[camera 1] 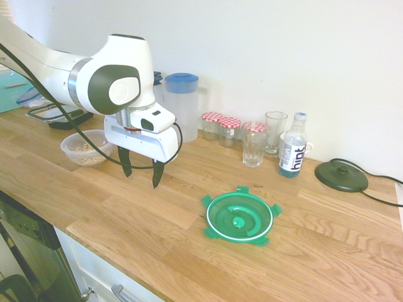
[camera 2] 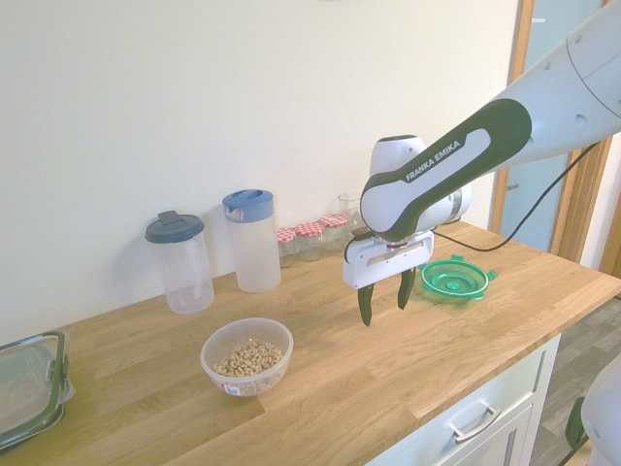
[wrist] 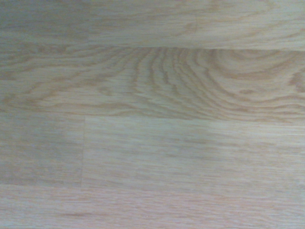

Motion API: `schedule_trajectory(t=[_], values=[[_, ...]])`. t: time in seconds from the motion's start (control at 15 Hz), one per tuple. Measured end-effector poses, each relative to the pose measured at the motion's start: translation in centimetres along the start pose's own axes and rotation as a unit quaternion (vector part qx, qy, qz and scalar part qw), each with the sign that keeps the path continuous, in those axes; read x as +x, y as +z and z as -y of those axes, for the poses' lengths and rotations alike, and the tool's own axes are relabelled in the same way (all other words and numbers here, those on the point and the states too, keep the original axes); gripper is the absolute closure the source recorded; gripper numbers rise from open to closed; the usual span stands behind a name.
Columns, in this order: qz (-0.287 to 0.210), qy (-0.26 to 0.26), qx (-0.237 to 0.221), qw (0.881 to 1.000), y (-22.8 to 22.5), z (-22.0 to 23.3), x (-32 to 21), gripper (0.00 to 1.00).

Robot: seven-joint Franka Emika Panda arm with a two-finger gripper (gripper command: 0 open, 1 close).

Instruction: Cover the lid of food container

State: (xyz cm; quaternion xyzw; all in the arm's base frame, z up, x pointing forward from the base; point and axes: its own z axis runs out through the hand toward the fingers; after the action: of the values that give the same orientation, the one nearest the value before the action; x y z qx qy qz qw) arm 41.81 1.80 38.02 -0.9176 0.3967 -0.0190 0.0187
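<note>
The hand is wide open. The side cameras both show the green lid and the bowl; the wrist camera sees just wood.

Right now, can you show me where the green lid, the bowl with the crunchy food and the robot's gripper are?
Green lid [camera 1: 238, 222]: first exterior view, on its centre knob.
Bowl [camera 2: 223, 352]: second exterior view, on its clear inner wall.
Gripper [camera 1: 142, 171]: first exterior view, midway between its open fingertips.
</note>
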Motion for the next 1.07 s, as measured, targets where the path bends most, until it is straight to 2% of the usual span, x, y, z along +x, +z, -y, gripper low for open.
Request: schedule_trajectory(t=[0.2,0.4,0.73,1.07], values=[[-0.002,-0.002,0.000,1.000,-0.5,-0.1,0.5,0.00],[0.021,-0.023,0.013,0.999,-3.3,-1.0,3.0,0.00],[0.103,-0.073,0.065,0.990,-7.8,-8.5,11.6,0.00],[0.149,-0.059,0.083,0.984,-6.3,-16.3,20.0,0.00]])
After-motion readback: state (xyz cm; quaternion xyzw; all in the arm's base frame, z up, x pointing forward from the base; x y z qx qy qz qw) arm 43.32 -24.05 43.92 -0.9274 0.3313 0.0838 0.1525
